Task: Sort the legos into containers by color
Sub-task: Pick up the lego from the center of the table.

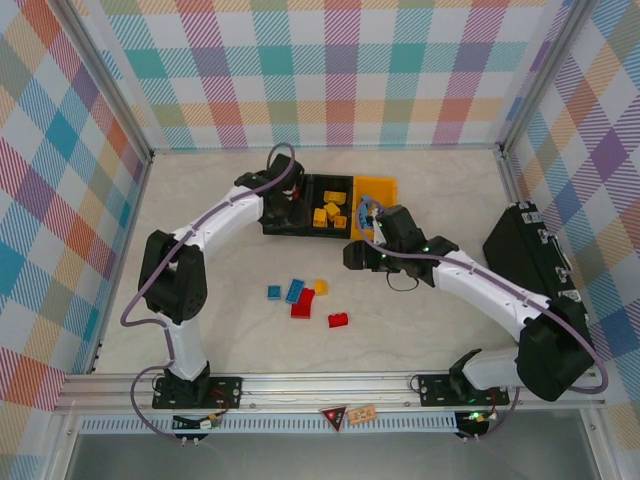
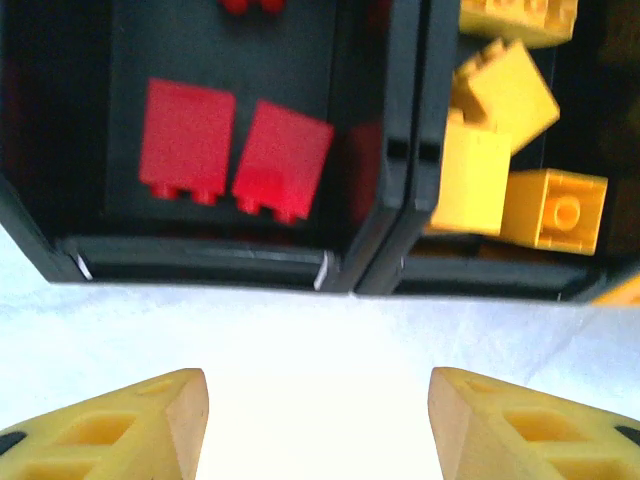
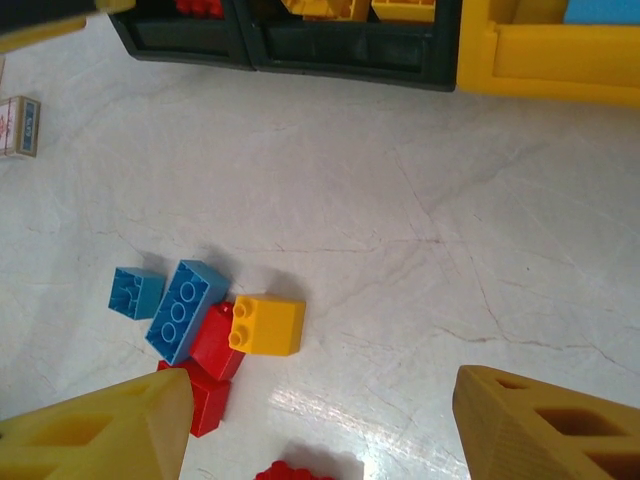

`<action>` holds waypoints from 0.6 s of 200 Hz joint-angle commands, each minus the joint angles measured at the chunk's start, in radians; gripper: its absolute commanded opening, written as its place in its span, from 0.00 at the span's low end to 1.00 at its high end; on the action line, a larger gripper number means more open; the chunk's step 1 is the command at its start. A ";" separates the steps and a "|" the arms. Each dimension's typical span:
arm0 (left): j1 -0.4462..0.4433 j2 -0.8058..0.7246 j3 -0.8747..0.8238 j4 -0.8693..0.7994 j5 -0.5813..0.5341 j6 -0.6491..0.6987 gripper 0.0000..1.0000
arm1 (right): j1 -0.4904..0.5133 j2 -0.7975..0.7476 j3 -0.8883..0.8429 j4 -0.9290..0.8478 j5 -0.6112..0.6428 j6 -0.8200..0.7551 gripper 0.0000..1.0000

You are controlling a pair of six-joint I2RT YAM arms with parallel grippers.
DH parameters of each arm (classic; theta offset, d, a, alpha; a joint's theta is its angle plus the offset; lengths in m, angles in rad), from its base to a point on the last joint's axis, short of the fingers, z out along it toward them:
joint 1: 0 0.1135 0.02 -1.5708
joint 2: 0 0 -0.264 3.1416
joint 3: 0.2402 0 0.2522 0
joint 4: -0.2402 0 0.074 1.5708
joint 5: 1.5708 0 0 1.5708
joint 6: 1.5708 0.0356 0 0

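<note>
long blue lego (image 3: 187, 308) lying diagonal, studs down, yellow lego (image 3: 267, 325) studs facing left, left gripper (image 2: 318, 420) and right gripper (image 3: 320, 430) spread apart, empty

The row of three joined bins (image 1: 312, 230) sits toward the back of the tabletop (image 1: 200, 180). Bricks (image 2: 235, 150) lie in the left bin (image 2: 200, 255), and a heap of bricks (image 2: 490, 150) in the middle bin (image 2: 500, 282). In front of the row, loose legos (image 1: 297, 297) cluster on the tabletop, with a single brick (image 1: 338, 320) just to their right. A case (image 1: 525, 250) stands far right.
</note>
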 commanded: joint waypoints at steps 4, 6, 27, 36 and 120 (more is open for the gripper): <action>-0.045 -0.066 -0.061 -0.012 0.063 0.044 0.60 | -0.005 -0.042 -0.025 -0.039 -0.015 0.000 0.70; -0.048 -0.068 -0.064 -0.014 0.068 0.047 0.60 | -0.004 -0.043 -0.027 -0.042 -0.015 -0.001 0.70; -0.089 -0.076 -0.105 -0.032 0.095 0.063 0.60 | -0.005 -0.075 -0.049 -0.072 0.001 -0.005 0.70; -0.106 -0.079 -0.127 -0.031 0.105 0.061 0.60 | -0.005 -0.091 -0.060 -0.085 0.009 -0.004 0.70; -0.247 -0.048 -0.292 0.068 0.147 -0.122 0.62 | -0.011 -0.199 -0.171 -0.124 -0.018 0.036 0.70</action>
